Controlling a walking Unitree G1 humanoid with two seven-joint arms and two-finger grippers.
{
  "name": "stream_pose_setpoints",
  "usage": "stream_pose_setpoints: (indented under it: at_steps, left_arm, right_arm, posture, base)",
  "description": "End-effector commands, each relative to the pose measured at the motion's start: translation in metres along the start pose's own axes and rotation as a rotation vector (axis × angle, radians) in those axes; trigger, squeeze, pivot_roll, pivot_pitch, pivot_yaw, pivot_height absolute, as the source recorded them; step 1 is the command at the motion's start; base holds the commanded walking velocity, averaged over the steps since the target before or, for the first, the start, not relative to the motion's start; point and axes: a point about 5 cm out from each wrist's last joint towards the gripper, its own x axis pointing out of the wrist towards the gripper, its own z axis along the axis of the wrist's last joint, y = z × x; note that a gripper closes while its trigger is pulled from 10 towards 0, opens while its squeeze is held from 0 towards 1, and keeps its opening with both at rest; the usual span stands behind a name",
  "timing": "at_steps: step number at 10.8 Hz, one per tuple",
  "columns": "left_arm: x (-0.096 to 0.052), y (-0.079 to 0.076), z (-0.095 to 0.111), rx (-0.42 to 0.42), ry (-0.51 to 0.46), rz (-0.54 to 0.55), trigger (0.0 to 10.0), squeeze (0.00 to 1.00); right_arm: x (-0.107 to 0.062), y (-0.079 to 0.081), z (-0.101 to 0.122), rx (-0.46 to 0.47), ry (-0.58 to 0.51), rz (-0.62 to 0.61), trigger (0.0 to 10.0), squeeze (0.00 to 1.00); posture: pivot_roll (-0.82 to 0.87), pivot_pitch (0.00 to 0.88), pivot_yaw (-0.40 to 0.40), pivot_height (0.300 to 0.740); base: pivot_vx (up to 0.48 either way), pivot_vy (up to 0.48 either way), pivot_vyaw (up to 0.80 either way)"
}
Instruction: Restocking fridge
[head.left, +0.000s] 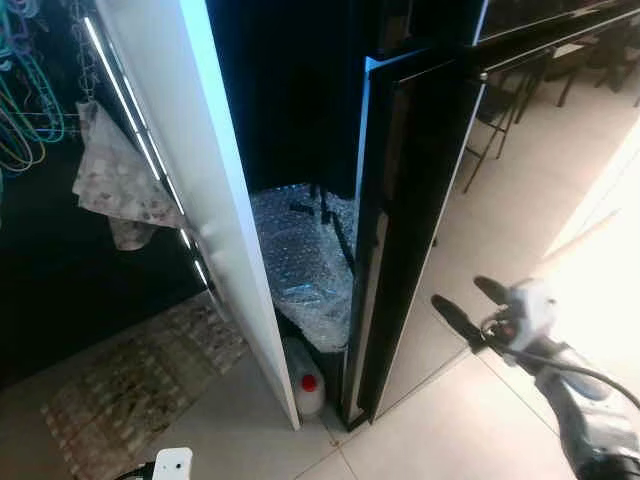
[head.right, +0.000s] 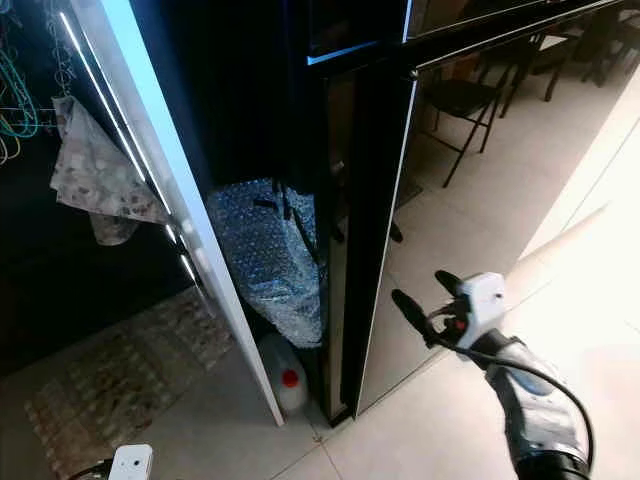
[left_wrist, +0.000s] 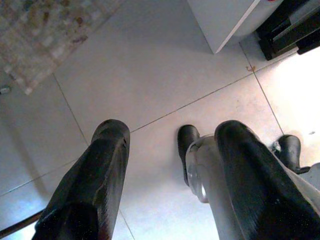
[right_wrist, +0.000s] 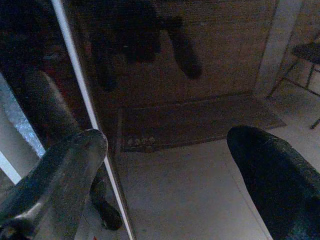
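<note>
The fridge stands with its glossy black door shut, the mirror-like front reflecting chairs and pale floor tiles. To its left a white panel with a lit strip along its edge leans open, leaving a dark gap between the two. In that gap a bundle wrapped in bubble wrap sits above a white jug with a red cap that rests on the floor. The right gripper is raised in front of the black door, near its lower half, with its two fingers spread apart and nothing between them; whether it touches the door cannot be told. The left gripper hangs low, pointing down at the tiled floor, its fingers also spread and holding nothing. A patterned rug lies on the floor to the left, and a spotted cloth hangs beside the white panel
</note>
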Motion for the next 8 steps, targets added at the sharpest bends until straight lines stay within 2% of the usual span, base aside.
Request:
stream_pose_setpoints:
  at_steps: [1,3,8]
  left_arm:
    - [-0.001,0.005,-0.001,-0.004,0.0,0.017,10.0,0.0]
    - [-0.002,0.007,-0.003,-0.003,0.003,0.021,10.0,0.0]
    - [-0.002,0.006,-0.003,-0.004,0.004,0.02,10.0,0.0]
  right_arm:
    - [0.007,0.008,-0.001,-0.003,0.006,0.032,10.0,0.0]
    - [0.02,0.018,0.004,-0.032,-0.003,0.084,10.0,0.0]
    - [0.041,0.04,0.015,-0.018,-0.049,0.221,10.0,0.0]
  posture:
    - [-0.09,0.044,0.056,0.74]
    - [-0.09,0.045,0.056,0.74]
    - [-0.08,0.045,0.061,0.74]
  base:
    - [0.0,0.0,0.0]
    - [0.0,0.0,0.0]
    - [0.0,0.0,0.0]
